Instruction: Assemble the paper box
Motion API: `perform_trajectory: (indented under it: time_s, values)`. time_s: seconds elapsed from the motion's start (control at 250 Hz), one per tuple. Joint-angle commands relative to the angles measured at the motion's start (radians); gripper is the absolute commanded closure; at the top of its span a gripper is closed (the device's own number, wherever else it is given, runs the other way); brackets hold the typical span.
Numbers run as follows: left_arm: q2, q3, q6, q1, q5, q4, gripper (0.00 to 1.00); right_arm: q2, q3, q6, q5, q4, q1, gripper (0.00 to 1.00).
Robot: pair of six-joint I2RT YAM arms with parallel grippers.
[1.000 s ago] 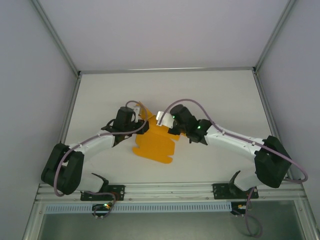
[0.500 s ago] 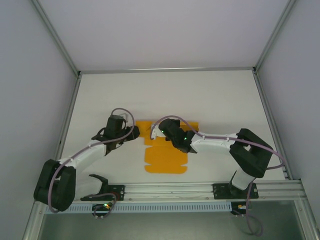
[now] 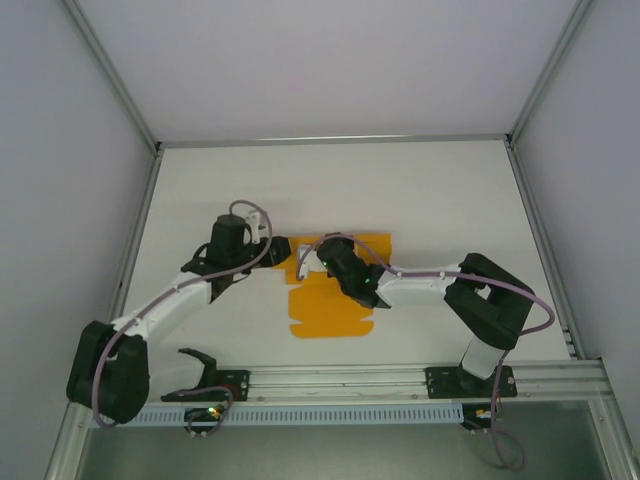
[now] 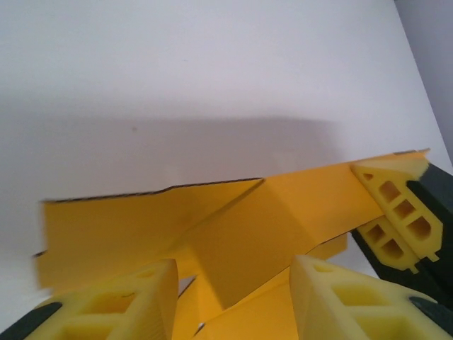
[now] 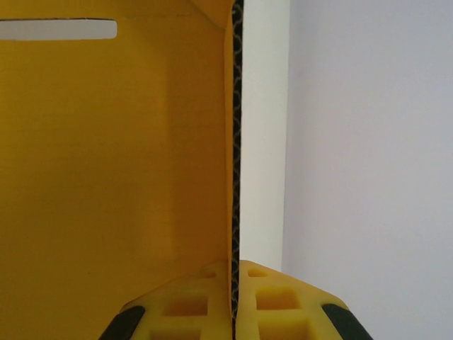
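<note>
Since a second ago the paper box has gone from skewed between the two arms to square with the table, and over the last half second it has slid a little away from the arms' bases. The right arm has folded in, bringing its elbow nearer its base, while the left arm has stretched further out. The box is a die-cut orange-yellow sheet, mostly flat on the white table near its middle, just ahead of both wrists. The left gripper sits at the sheet's far left corner and the right gripper just beside it on the same far edge. From the left wrist camera, the left arm's yellow fingers stand moderately apart, with a raised, creased part of the card lying between them and gaps showing on either side, so they are around the fold without clamping it. The right arm's yellow fingertips show at the right of that view, closed on the raised edge of the card. From the right wrist camera, the two pads are pressed together on a thin upright flap seen edge-on. An orange panel with an oblong slot near its top lies to the left of the flap.
</note>
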Motion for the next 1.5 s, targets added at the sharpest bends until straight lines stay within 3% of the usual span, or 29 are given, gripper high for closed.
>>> perform_trajectory:
  time_s: [0.0, 0.132, 0.355, 0.503, 0.647, 0.831, 0.994, 1.242, 1.334, 1.498]
  values:
    - [0.029, 0.046, 0.153, -0.041, 0.011, -0.039, 0.55, -0.008, 0.018, 0.046, -0.084, -0.038, -0.03, 1.0]
    - [0.059, 0.104, 0.319, -0.117, -0.115, -0.133, 0.54, -0.058, 0.028, 0.122, -0.21, -0.153, -0.067, 1.0]
    - [0.156, 0.187, 0.359, -0.183, -0.291, -0.153, 0.59, -0.085, 0.052, 0.158, -0.269, -0.245, -0.076, 1.0]
    - [0.193, 0.202, 0.397, -0.224, -0.324, -0.143, 0.62, -0.085, 0.074, 0.201, -0.296, -0.274, -0.103, 1.0]
    - [0.204, 0.199, 0.388, -0.232, -0.36, -0.133, 0.79, -0.086, 0.075, 0.202, -0.302, -0.262, -0.109, 1.0]
    - [0.204, 0.186, 0.391, -0.236, -0.377, -0.115, 0.81, -0.121, 0.07, 0.258, -0.353, -0.265, -0.138, 1.0]
    - [0.195, 0.172, 0.412, -0.236, -0.36, -0.097, 0.71, -0.164, 0.052, 0.271, -0.402, -0.283, -0.161, 1.0]
    - [0.136, 0.138, 0.415, -0.235, -0.348, -0.061, 0.66, -0.173, 0.052, 0.28, -0.414, -0.324, -0.172, 0.99]
    - [0.126, 0.138, 0.424, -0.235, -0.357, -0.089, 0.58, -0.181, 0.054, 0.292, -0.437, -0.325, -0.185, 0.97]
    - [0.088, 0.11, 0.459, -0.235, -0.271, -0.08, 0.47, -0.201, 0.068, 0.304, -0.526, -0.376, -0.206, 0.96]
